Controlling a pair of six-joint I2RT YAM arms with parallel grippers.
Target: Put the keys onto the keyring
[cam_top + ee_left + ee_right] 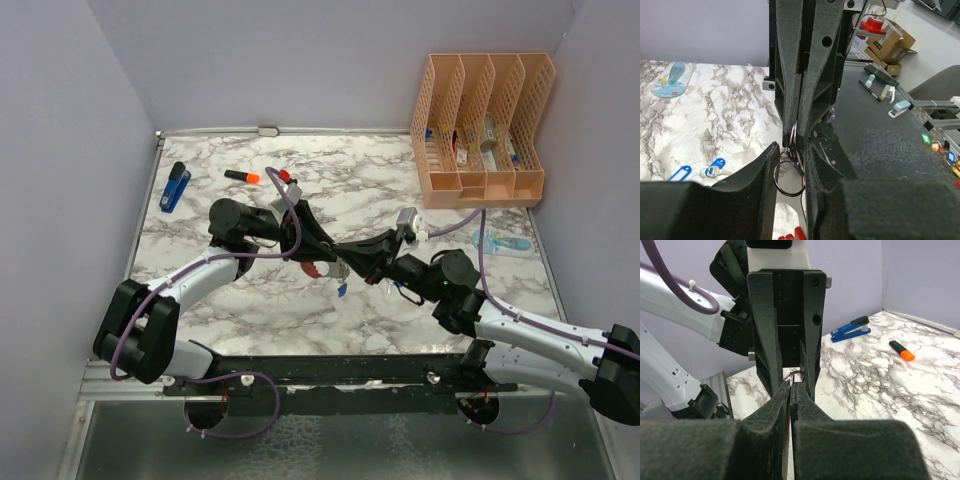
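Meeting over the grey-veined marble table (400, 185) between lilac walls (300, 60), left claw (791, 150) and right claw (791, 385) are pinching the metal keyring (789, 194).

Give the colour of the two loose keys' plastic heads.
Bright blue; the left wrist view shows the keys best.

table (250, 310): glossy marble-look | keys (715, 167): blue plastic heads | keyring (775, 178): shiny metal ring
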